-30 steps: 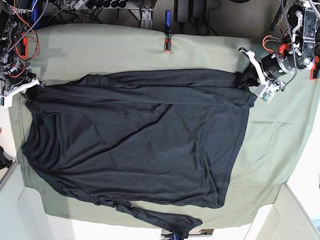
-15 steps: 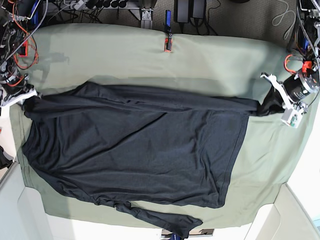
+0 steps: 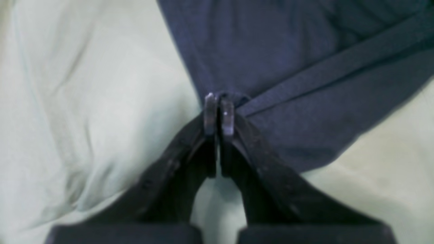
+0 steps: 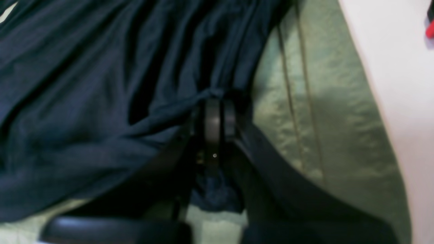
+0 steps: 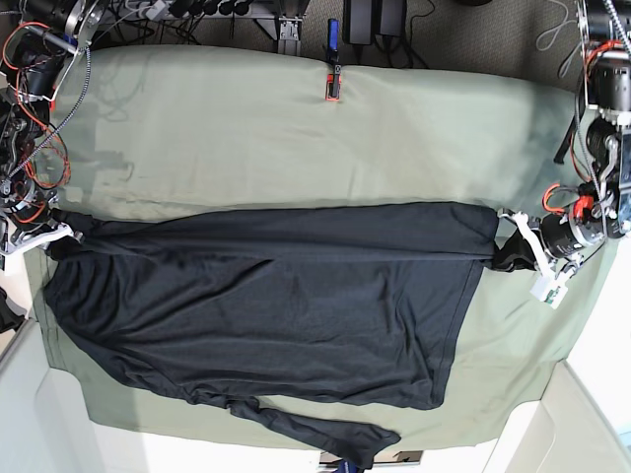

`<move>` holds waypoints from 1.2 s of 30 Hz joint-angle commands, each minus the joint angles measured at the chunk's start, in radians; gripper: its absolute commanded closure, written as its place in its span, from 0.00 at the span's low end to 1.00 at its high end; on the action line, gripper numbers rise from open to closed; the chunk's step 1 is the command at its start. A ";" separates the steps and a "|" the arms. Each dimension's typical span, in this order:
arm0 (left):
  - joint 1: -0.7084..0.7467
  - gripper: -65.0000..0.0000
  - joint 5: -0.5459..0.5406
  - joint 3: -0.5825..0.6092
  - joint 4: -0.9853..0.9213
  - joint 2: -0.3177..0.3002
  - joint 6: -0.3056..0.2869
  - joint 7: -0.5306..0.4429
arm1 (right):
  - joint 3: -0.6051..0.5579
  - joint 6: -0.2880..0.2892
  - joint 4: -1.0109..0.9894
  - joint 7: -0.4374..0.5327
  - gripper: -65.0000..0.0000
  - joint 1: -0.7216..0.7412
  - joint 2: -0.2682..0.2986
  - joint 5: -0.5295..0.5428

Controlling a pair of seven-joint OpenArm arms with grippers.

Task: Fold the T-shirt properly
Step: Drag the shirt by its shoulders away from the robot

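Observation:
The dark T-shirt (image 5: 276,305) lies spread on the olive-green sheet (image 5: 296,128), its top edge pulled into a straight fold line. A sleeve (image 5: 315,429) trails off at the bottom. My left gripper (image 5: 513,254) is at the shirt's right end, shut on a bunched corner of the T-shirt (image 3: 271,95). In the left wrist view the left gripper (image 3: 218,101) has its fingers (image 3: 210,115) pressed together over the cloth. My right gripper (image 5: 57,235) is at the left end, and in the right wrist view this gripper (image 4: 218,105) is shut on gathered fabric (image 4: 101,101).
A red-and-black clamp (image 5: 333,87) sits at the sheet's far edge. Cables and arm hardware crowd the top left corner (image 5: 30,89) and the right side (image 5: 601,108). White table surface (image 4: 390,67) shows beyond the sheet's edge.
Both grippers moved toward the near side, dragging the shirt's top edge down over its body; the fold line now sits lower and straighter. The left gripper swung out right, then back in.

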 commanded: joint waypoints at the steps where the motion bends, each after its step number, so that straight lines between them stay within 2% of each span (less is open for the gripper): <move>1: -0.047 1.00 -0.006 0.007 -0.022 -0.023 0.004 -0.022 | 0.005 -0.005 0.002 0.027 1.00 0.035 0.018 0.005; 5: -0.124 1.00 -0.007 0.077 -0.118 -0.017 0.004 -0.047 | 0.005 -0.004 -0.066 0.029 1.00 0.077 0.018 0.007; 6: -0.132 0.97 -0.007 0.088 -0.127 -0.017 0.004 -0.049 | 0.005 -0.004 -0.080 0.031 1.00 0.082 0.018 0.010; 8: -0.133 0.74 -0.018 0.092 -0.129 -0.018 0.004 -0.042 | 0.005 -0.004 -0.090 0.030 1.00 0.083 0.018 0.040; 9: -0.133 0.60 -0.047 0.091 -0.128 -0.021 0.004 0.003 | 0.005 -0.003 -0.090 0.029 0.92 0.080 0.018 0.054; 10: -0.137 0.48 -0.108 0.090 -0.128 -0.023 0.004 0.070 | 0.005 0.004 -0.090 0.028 0.74 0.080 0.018 0.076; 11: -0.143 0.41 -0.185 0.089 -0.128 -0.024 0.004 0.151 | 0.005 0.003 -0.090 0.026 0.57 0.079 0.019 0.099; 12: -0.149 0.41 -0.270 0.087 -0.128 -0.028 0.004 0.228 | 0.005 0.003 -0.088 0.026 0.43 0.079 0.019 0.118; 13: -0.150 0.41 -0.360 0.084 -0.126 -0.035 0.004 0.280 | 0.005 0.004 -0.084 0.026 0.36 0.079 0.021 0.135; 15: -0.148 0.41 -0.458 0.059 -0.107 -0.046 0.004 0.340 | 0.010 0.006 -0.058 0.000 0.34 0.078 0.021 0.164; 20: -0.059 0.41 -0.646 -0.102 -0.014 -0.074 0.004 0.457 | 0.070 0.024 0.077 -0.171 0.34 0.053 0.021 0.242; 22: 0.004 0.41 -0.702 -0.169 0.053 -0.073 0.004 0.501 | 0.099 0.026 0.132 -0.172 0.34 0.025 0.021 0.242; 29: 0.283 0.41 -0.716 -0.228 0.301 -0.059 0.004 0.494 | 0.138 0.025 0.157 -0.165 0.34 -0.093 0.015 0.243; 32: 0.339 0.41 -0.697 -0.228 0.340 -0.013 0.004 0.473 | 0.139 0.025 0.157 -0.160 0.34 -0.141 -0.006 0.287; 36: 0.347 0.41 -0.589 -0.228 0.341 0.065 0.004 0.404 | 0.140 0.025 0.156 -0.145 0.34 -0.160 -0.050 0.303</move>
